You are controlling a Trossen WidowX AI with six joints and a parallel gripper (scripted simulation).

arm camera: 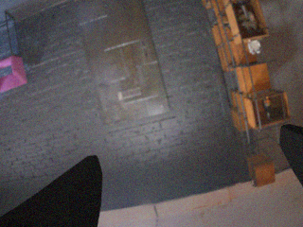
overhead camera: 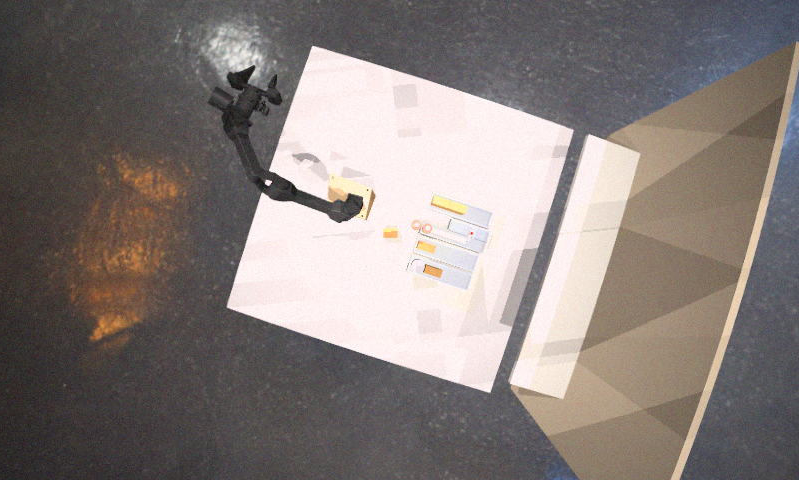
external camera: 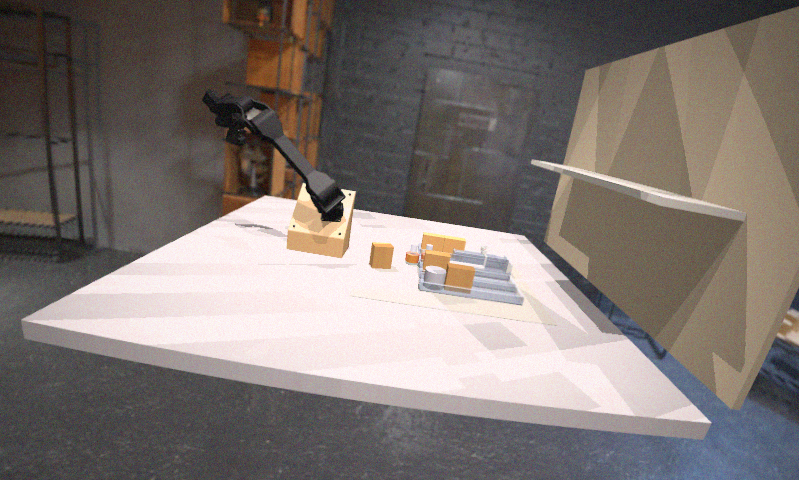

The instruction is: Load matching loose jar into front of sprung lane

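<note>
My gripper [overhead camera: 263, 72] [arm camera: 195, 150] is open and empty, raised beyond the table's far left edge, well away from the jars. A small jar with orange contents [overhead camera: 415, 224] [external camera: 412, 256] stands upright just in front of the lane block. A similar round jar [overhead camera: 427, 228] is close behind it, at the front end of the sprung lane; in the exterior view it is mostly hidden. The block of grey lanes [overhead camera: 459, 255] [external camera: 498, 293] stands on the table. The pusher plate and front stop are too small to make out. The wrist view shows no jar.
A loose orange box [overhead camera: 390, 233] [external camera: 381, 255] stands between the arm's base and the lanes. Yellow boxes [overhead camera: 448, 204] [external camera: 443, 242] fill part of one side lane. Orange boxes [overhead camera: 426, 246] [external camera: 460, 277] and a grey cylinder [external camera: 434, 277] occupy the others. A shelf [external camera: 641, 191] and tall panel stand beyond.
</note>
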